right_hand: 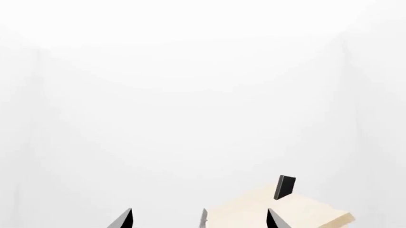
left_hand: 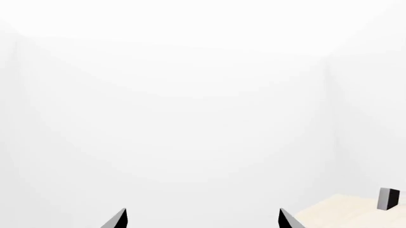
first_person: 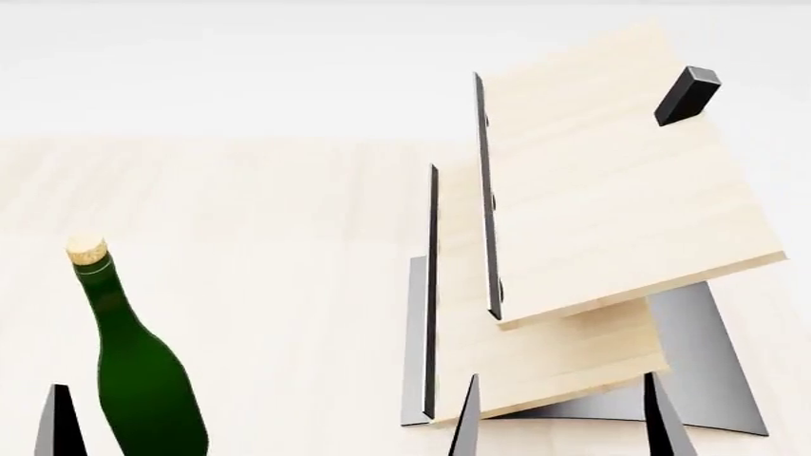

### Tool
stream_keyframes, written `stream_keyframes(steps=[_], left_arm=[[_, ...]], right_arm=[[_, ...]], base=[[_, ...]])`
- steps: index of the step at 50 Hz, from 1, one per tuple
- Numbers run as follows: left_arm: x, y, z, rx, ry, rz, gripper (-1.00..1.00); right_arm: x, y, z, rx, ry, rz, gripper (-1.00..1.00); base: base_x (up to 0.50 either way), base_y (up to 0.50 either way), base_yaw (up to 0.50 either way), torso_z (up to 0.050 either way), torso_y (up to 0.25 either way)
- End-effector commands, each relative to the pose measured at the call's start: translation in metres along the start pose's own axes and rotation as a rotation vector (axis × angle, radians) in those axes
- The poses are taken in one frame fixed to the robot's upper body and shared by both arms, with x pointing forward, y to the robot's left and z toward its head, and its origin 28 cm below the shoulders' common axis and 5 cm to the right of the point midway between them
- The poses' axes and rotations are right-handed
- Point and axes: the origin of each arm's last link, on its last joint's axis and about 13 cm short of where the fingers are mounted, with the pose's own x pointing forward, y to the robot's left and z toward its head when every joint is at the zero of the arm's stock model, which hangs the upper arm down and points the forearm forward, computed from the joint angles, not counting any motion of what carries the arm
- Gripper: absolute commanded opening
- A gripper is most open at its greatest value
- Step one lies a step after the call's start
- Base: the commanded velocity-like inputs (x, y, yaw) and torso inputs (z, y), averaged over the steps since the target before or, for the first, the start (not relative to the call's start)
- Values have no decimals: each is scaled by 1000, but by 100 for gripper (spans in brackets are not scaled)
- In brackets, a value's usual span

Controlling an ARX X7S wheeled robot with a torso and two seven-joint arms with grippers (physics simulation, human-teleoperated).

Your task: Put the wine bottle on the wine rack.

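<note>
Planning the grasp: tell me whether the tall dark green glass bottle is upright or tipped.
Upright. In the head view the tall dark green glass bottle stands on the pale wooden table with its tan cork on top.

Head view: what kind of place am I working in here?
Likely a bare simulated tabletop: a pale light-wood table, a tall dark green glass wine bottle and a slanted light-wood wine rack against blank white walls.
</note>
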Motion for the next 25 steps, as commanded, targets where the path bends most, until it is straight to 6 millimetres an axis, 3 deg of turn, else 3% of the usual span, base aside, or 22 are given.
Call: stream_keyframes(steps=[1, 15, 17, 19, 25], left_arm=[[0, -1, 1, -1, -1, -2, 100], [0, 0, 0, 0, 1, -1, 100], [0, 0, -1, 0, 1, -2, 100], [0, 0, 0, 0, -1, -2, 100], [0, 0, 0, 2, -2, 0, 100]], right_arm=[[11, 4, -1, -27, 0, -55, 100], [65, 10, 4, -27, -19, -96, 100], [74, 9, 4, -10, -98, -86, 100], [80, 8, 2, -42, -14, -74, 100], [95, 9, 5, -89, 22, -26, 100]], base=[[0, 0, 0, 0, 0], [0, 0, 0, 0, 0], [0, 0, 0, 0, 0], [0, 0, 0, 0, 0], [0, 0, 0, 0, 0]])
